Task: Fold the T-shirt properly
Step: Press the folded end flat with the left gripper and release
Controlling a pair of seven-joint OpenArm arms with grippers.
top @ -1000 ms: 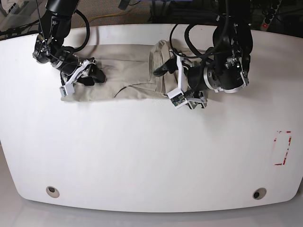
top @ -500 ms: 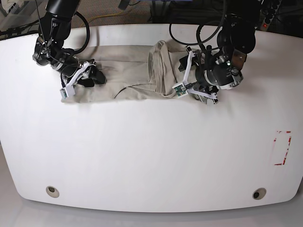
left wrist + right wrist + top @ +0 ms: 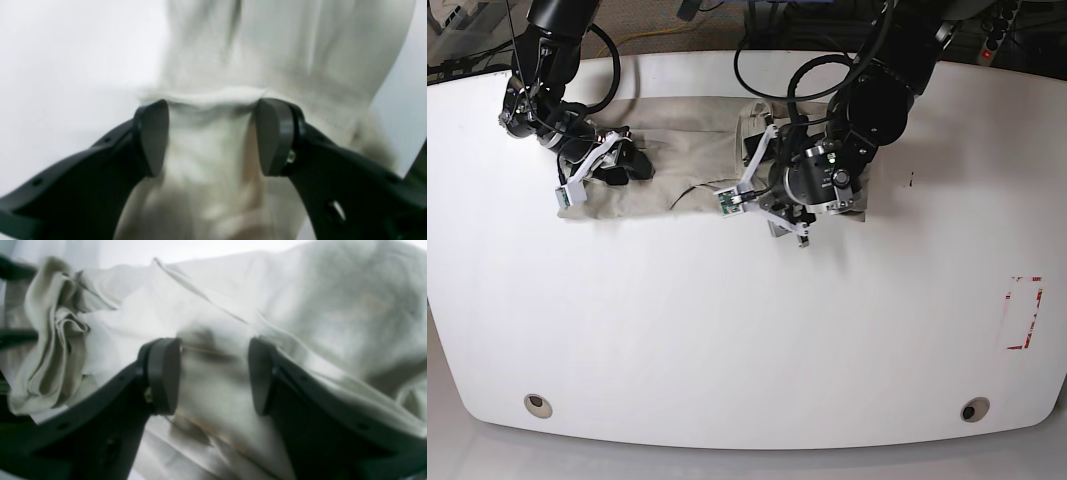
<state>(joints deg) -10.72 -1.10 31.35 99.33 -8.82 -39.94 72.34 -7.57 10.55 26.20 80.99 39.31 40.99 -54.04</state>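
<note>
Left gripper [image 3: 211, 136] astride T-shirt [image 3: 283, 50] fold

both grippers [image 3: 211, 136] [image 3: 213, 375] parted, low

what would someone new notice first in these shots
The eye goes first to the crumpled beige-khaki thin-fabric T-shirt, strung out along the far edge of the white table rather than lying flat. Two black robot arms bear down on it, the left gripper over its bunched middle and the right gripper at its end on the left of the base view. Both wrist views show cloth filling the gap between parted fingers.
</note>
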